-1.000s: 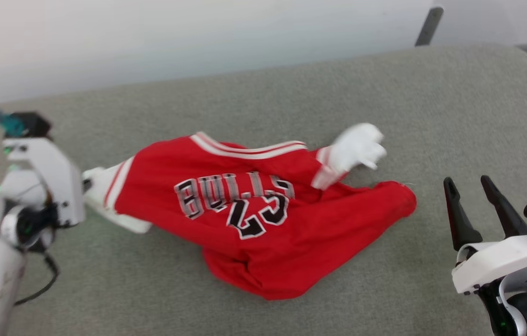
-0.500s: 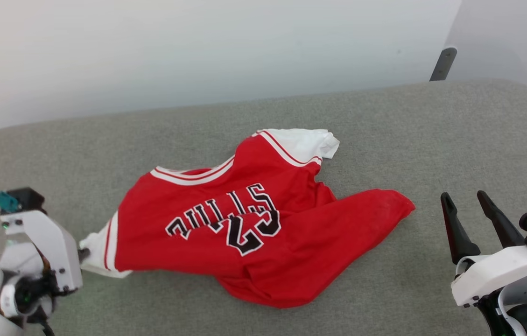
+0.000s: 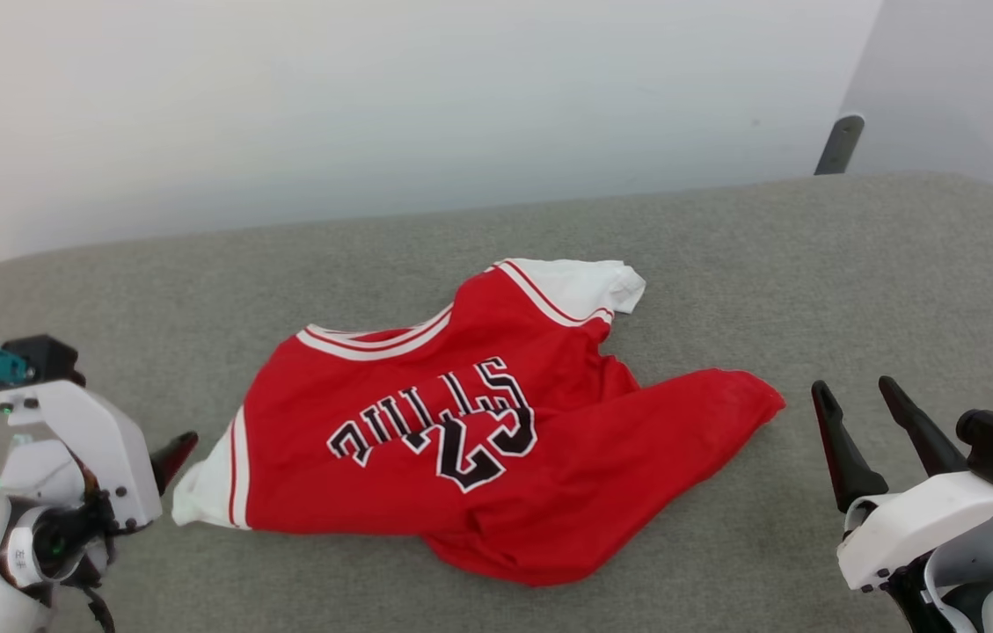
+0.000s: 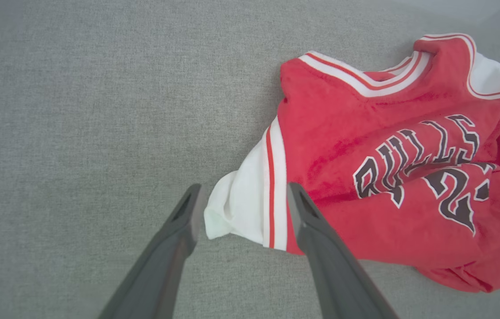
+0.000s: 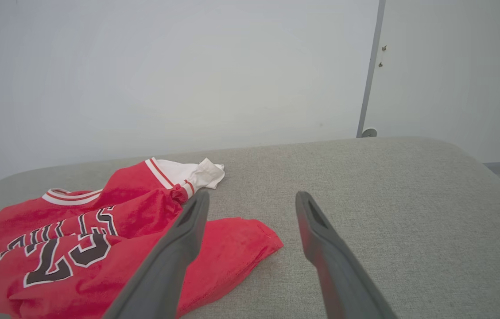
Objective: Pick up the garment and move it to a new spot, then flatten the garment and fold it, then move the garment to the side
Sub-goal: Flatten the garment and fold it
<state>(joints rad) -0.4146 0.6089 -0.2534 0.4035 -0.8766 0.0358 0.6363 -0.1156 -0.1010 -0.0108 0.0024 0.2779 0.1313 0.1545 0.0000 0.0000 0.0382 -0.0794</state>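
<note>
Red garment [image 3: 478, 440] lying rumpled, print side up, mid grey cushion [image 3: 725, 255]; lower half bunched, one white sleeve [image 4: 241, 212] at near-left corner. Left gripper [image 4: 244, 190] spread wide either side of that sleeve, nothing pinched. Right gripper [image 3: 852, 387] likewise spread, empty, near hem corner but apart. Judged: relocation likely done, flattening in hand. Next: pinch opposite corners, draw outward.

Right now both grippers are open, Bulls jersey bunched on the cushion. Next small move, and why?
Probably reach the right gripper to the red corner nearest it and pinch it. The jersey lies crumpled with its lower part folded across, so it needs spreading; the left gripper stands open by the white sleeve.
</note>
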